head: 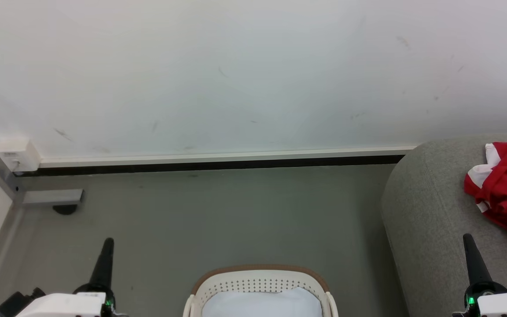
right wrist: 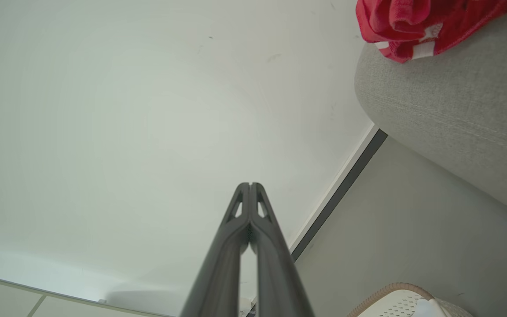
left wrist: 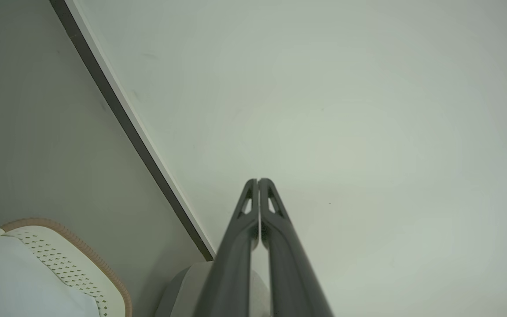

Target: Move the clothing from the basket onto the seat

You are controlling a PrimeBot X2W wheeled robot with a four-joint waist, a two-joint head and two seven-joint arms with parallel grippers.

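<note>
On the rounded corner of the grey fabric seat (head: 429, 220), crumpled red clothing (head: 506, 185) runs off the frame edge.
Perforated white basket (head: 258, 270), tan-rimmed, is cropped below, holding smooth pale fabric (head: 262, 304); left gripper (head: 108, 242) and right gripper (head: 467, 238) both clenched, empty.

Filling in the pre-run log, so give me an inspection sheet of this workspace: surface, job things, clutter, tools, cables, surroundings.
Surface: grey floor, faint marks.
Job's things: red clothing crumpled on the grey seat at the right; white basket with tan rim on the floor, front centre, no red seen in its visible part.
Clutter: pale fabric lying in the basket.
Grippers: left tool and right tool both shut, holding nothing, either side of the basket.
Cables: short thin cord at the white box.
Surroundings: scuffed white wall, dark skirting strip, small white box at the left corner.
</note>
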